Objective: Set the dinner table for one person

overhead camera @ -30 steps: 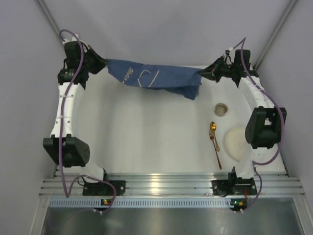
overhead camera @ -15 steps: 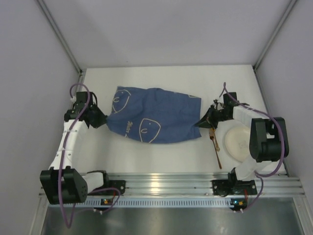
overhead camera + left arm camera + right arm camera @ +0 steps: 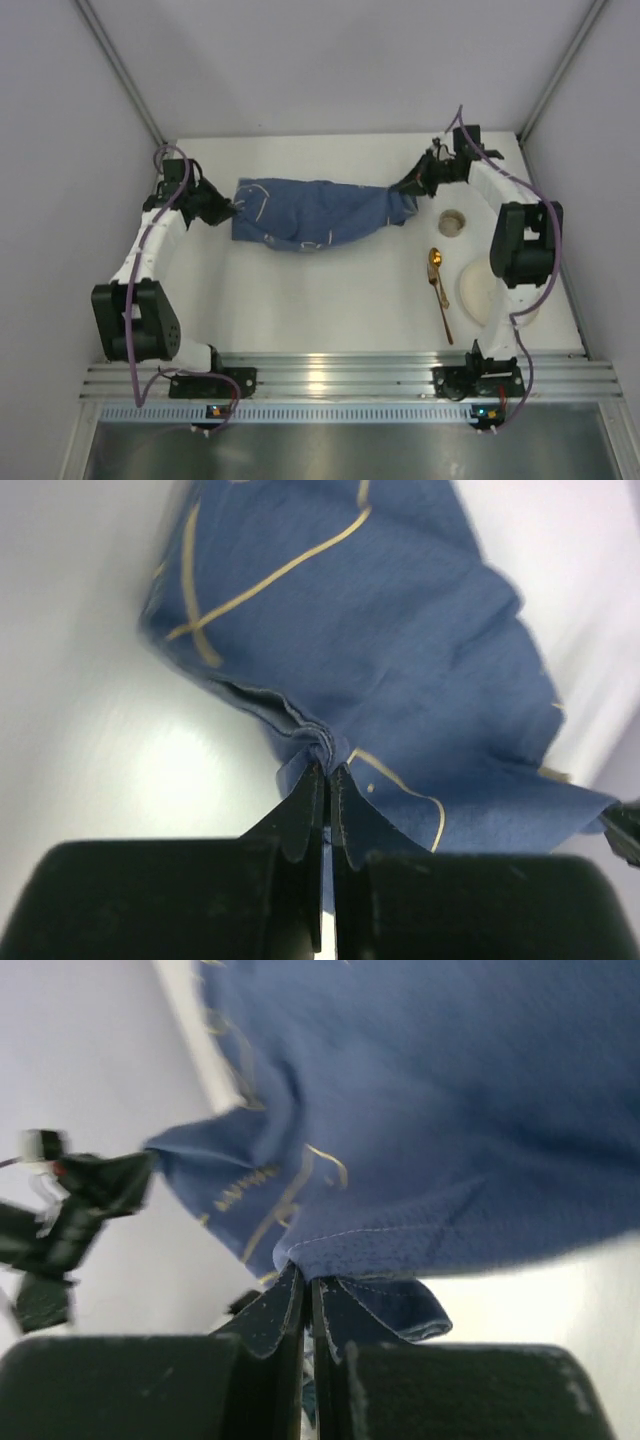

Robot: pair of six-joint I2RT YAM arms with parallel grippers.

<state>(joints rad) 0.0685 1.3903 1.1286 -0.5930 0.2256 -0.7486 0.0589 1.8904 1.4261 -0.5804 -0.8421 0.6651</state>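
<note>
The left white-and-black arm point(image 3: 140, 255) extends up the frame's left side. Its left gripper point(image 3: 222, 212) points right, with the fingers point(image 3: 300, 815) pressed together on a blue cloth with pale line drawings point(image 3: 310, 212). The right arm point(image 3: 500, 185) reaches the upper right. The right gripper point(image 3: 405, 185) points left, its fingers point(image 3: 270, 1320) clamped on the cloth's opposite end.

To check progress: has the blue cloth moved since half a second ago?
Yes. The cloth moved farther from the metal rail, upward in the overhead view.

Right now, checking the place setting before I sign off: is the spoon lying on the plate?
No, the spoon lies on the bare table just left of the plate, not on it.
</note>
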